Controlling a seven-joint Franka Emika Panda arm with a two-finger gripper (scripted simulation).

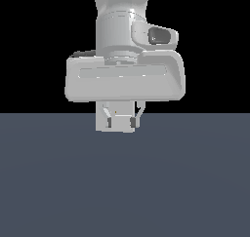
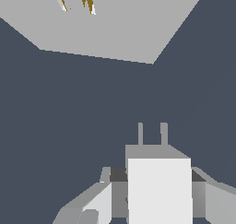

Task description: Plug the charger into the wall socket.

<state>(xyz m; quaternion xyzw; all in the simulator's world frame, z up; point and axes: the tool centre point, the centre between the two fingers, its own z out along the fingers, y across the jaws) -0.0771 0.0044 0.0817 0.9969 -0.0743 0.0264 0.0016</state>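
Observation:
In the wrist view my gripper (image 2: 158, 176) is shut on the charger (image 2: 159, 191), a pale boxy block with two short prongs (image 2: 152, 133) sticking out ahead. The wall socket (image 2: 106, 27) is a flat pale grey plate with small yellowish slots, ahead of the prongs. A stretch of dark floor shows between the prongs and the plate, so they are apart. In the exterior view the gripper (image 1: 120, 123) hangs low over the floor, and the pale socket block (image 1: 115, 115) with a tiny yellowish dot stands right behind its fingers. There the charger shows as a pale block between the fingers.
A flat dark blue-grey floor (image 1: 125, 182) spreads all around. The arm's white hand body (image 1: 124, 77) fills the upper middle of the exterior view.

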